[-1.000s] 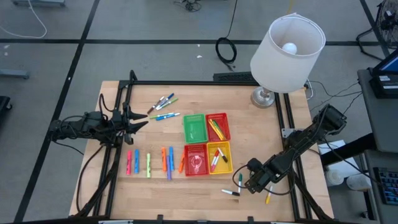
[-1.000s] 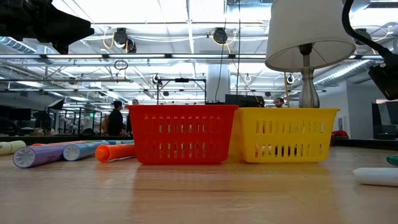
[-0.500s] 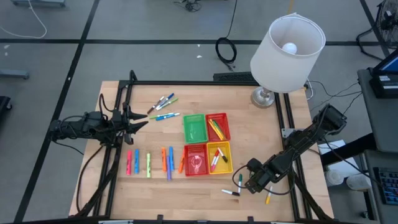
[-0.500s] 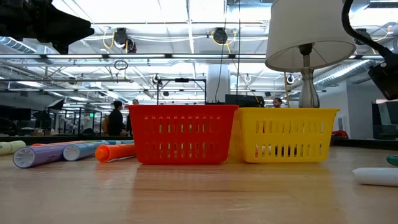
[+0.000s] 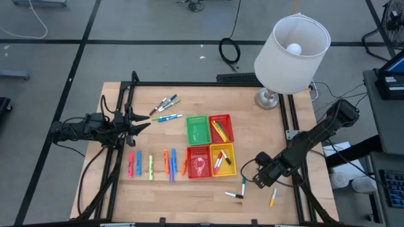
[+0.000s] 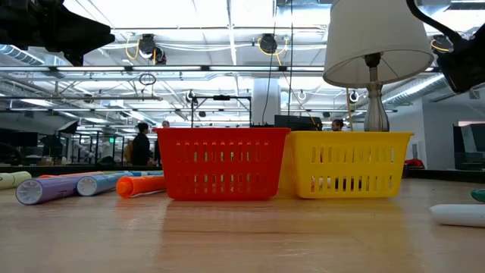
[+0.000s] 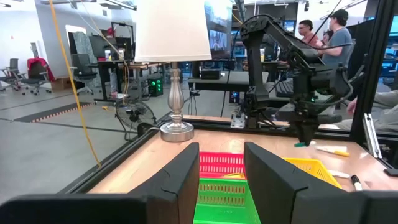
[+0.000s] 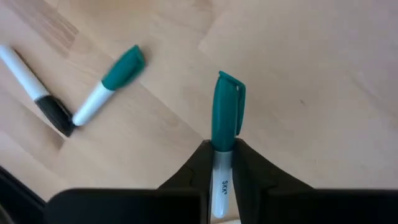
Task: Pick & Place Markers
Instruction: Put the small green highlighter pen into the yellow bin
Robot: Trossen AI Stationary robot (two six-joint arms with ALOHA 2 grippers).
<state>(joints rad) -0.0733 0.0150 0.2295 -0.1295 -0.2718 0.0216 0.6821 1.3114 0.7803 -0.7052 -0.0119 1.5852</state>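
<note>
Since the frame a second back, your right gripper [image 5: 261, 179] has lifted and swung a little toward the baskets; it was low over the loose markers near the table's front right corner, now it hangs above them. Its fingers [image 8: 249, 168] pinch a green-capped marker [image 8: 225, 124], cap pointing away from the wrist. In the left wrist view that same marker [image 7: 303, 142] shows as a small green tip under the far gripper.

Left on the wood below: another green-capped marker [image 8: 107, 85], a white one with a black cap [image 8: 37, 93] just beside it, and a yellow one [image 5: 273, 201] further toward the table edge. In the low view the right arm [image 6: 464, 61] now sits higher at the picture's edge than before.

Your left gripper [image 5: 140, 123] hasn't moved, parked at the table's left side with fingers [image 7: 186, 180] spread, pointing at the green basket [image 7: 224, 202].

Everything else unchanged: row of markers [image 5: 151, 165] left of the red basket [image 5: 198, 162], several more [image 5: 165, 104] behind, some in the yellow basket [image 5: 222, 159] and the rear red one [image 5: 221, 128]. Lamp [image 5: 290, 50] at back right.
</note>
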